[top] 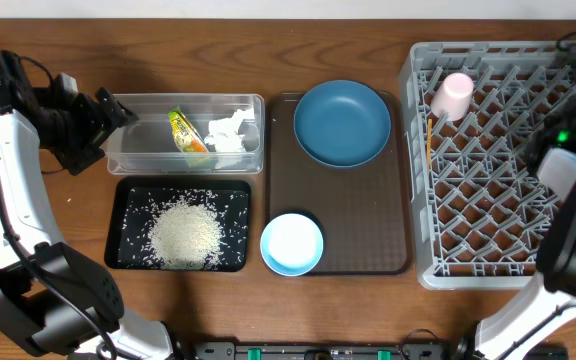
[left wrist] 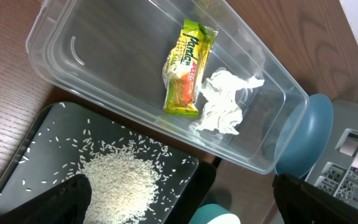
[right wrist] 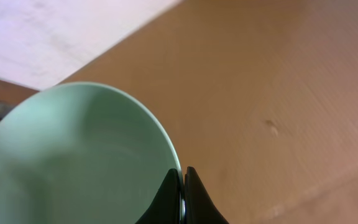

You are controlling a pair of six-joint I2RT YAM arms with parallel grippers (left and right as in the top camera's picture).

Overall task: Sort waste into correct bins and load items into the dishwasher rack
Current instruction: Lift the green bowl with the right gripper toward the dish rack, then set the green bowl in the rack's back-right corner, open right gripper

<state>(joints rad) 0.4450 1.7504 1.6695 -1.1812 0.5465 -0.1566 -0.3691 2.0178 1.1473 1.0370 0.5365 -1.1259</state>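
Observation:
The clear tub [top: 143, 130] holds the yellow-green snack wrapper [top: 188, 132] and the crumpled tissue [top: 228, 133]. My left gripper [top: 108, 110] hangs open just off the tub's left end, holding nothing. In the left wrist view its gripper [left wrist: 197, 205] spans the rice [left wrist: 117, 180] on the black tray [left wrist: 36, 155], with the wrapper [left wrist: 185, 68] and tissue [left wrist: 222, 102] beyond. My right gripper [right wrist: 183, 186] is shut on the rim of the pale mint bowl [right wrist: 73, 162], over bare wood. The pink cup [top: 455, 95] lies in the grey rack [top: 488, 200].
A brown serving tray [top: 363, 215] between bins and rack carries the dark blue plate [top: 342, 123] and the white and light-blue bowl [top: 291, 243]. A thin wooden stick [top: 428, 140] lies along the rack's left side. The right arm [top: 573, 190] stands over the rack's right edge.

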